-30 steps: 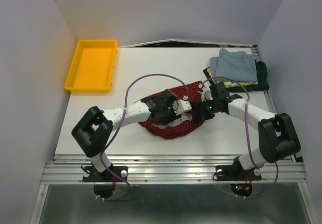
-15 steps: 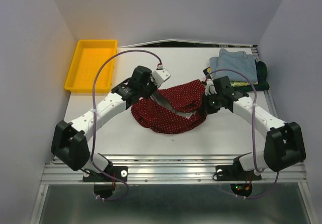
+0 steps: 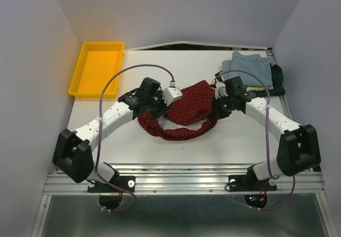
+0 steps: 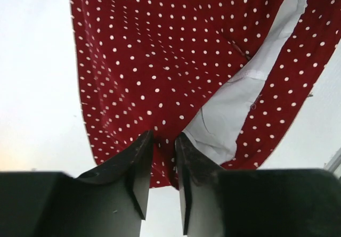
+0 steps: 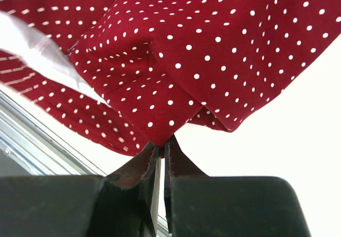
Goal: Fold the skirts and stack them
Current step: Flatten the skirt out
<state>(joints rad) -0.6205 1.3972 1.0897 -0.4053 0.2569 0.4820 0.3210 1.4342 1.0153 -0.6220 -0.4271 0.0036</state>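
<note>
Top external shows the table with the red skirt at its middle, held between both arms. Folded skirts sit far right. Left gripper and right gripper each pinch the red skirt's edge, jaws nearly closed.

White table; yellow tray far left; red dotted skirt centre; folded skirts far right

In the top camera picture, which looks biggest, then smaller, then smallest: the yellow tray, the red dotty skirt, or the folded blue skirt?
1. Yellow plastic tray and dark red white-dotted cloth skirt: too alike to rank.
2. Folded light blue cloth skirt: smallest.
</note>
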